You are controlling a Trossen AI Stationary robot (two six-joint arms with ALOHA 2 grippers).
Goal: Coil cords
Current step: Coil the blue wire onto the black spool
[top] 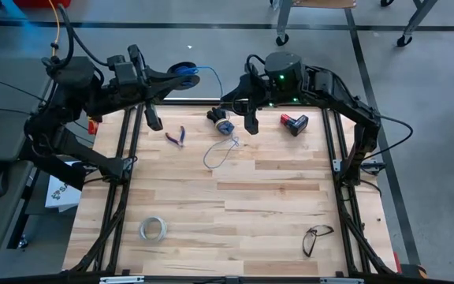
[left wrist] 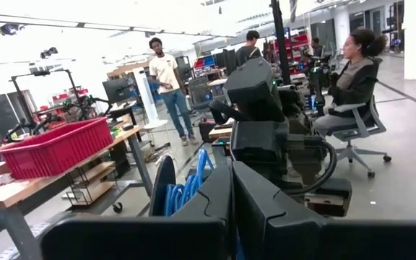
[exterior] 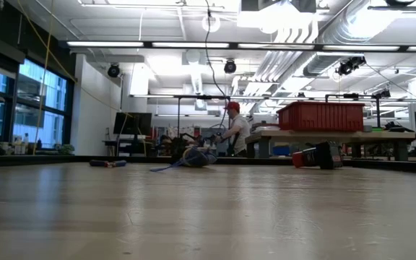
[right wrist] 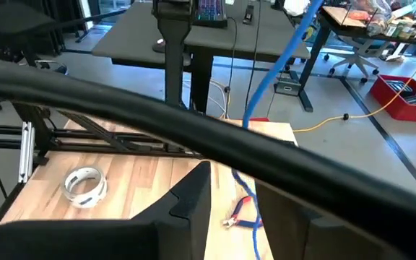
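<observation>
High view first: nearest us, a whitish ring of tape (top: 154,229) lies towards the near left corner of the worktop (top: 274,197), and a pair of glasses (top: 316,239) towards the near right corner. Farther in, past the middle, we see the thin wire (top: 221,151) lying in a loose loop, well apart from both. It runs up to the small dark spool (top: 222,124), which sits close to the far edge, about midway along it. Pliers (top: 176,136) lie near the loop, on its left, and a red and black block (top: 294,122) rests to the right of the spool.

Just beside the spool, over the far edge, hangs the right gripper (right wrist: 233,177). Its fingers are closing, still slightly apart, and we see only worktop and pliers through the gap. The left gripper (left wrist: 231,173) waits over the far left corner, clenched on a reel of blue cable, aimed across at the right arm. Beyond the far edge people (left wrist: 168,79) show in the room behind.
</observation>
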